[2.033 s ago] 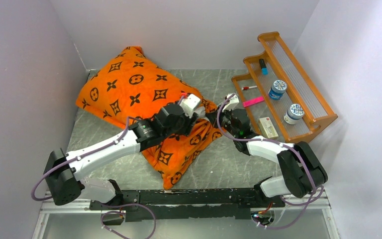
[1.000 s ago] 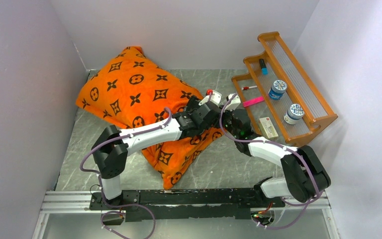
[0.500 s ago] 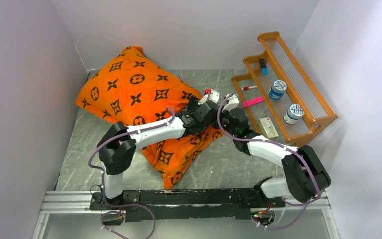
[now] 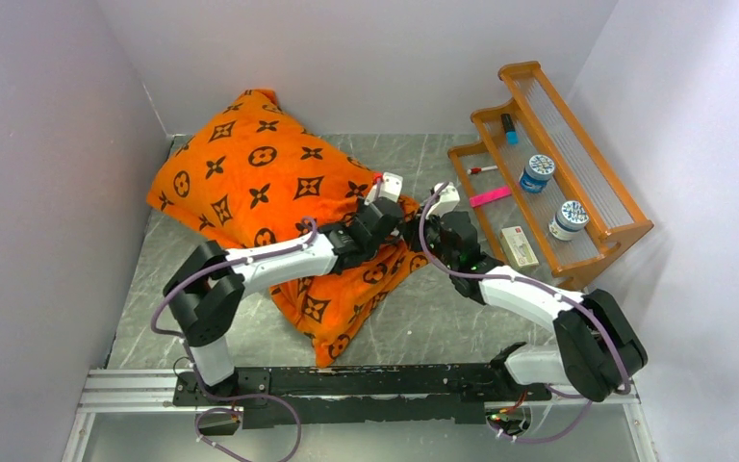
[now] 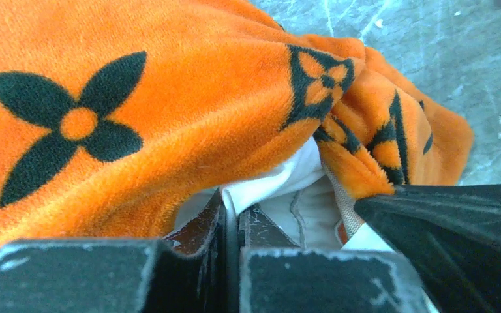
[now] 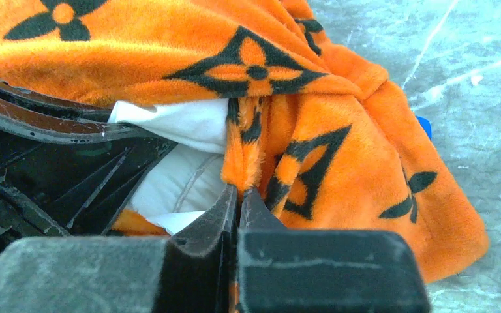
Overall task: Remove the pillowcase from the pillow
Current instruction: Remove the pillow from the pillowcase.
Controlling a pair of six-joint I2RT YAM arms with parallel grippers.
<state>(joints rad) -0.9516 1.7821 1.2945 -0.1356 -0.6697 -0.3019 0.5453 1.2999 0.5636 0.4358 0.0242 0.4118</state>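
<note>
Overhead, the orange pillowcase (image 4: 260, 173), printed with dark flower and circle motifs, lies plump on the grey desk (image 4: 423, 322). It stretches from the far left corner towards the middle, with the pillow almost wholly inside it. Both arms reach to the cover's right-hand corner, where the left claw (image 4: 385, 204) and the right claw (image 4: 414, 226) meet just beside each other at the open edge. Seen from the left wrist, the left claw (image 5: 231, 218) is closed, its two dark fingers pressed together on a tongue of the white pillow (image 5: 280, 179) that shows beneath the raised orange hem. A black part of the right arm fills the lower right of that view. Seen from the right wrist, the right claw (image 6: 238, 199) is likewise closed, nipping a bunched fold of the pillowcase (image 6: 300, 150) at the hem. White pillow fabric (image 6: 182, 120) is exposed just to the left of the pinched fold, and dark parts of the left arm lie against it. A tiered wooden rack (image 4: 524, 72) stands at the desk's right side, apart from the pillow.
</note>
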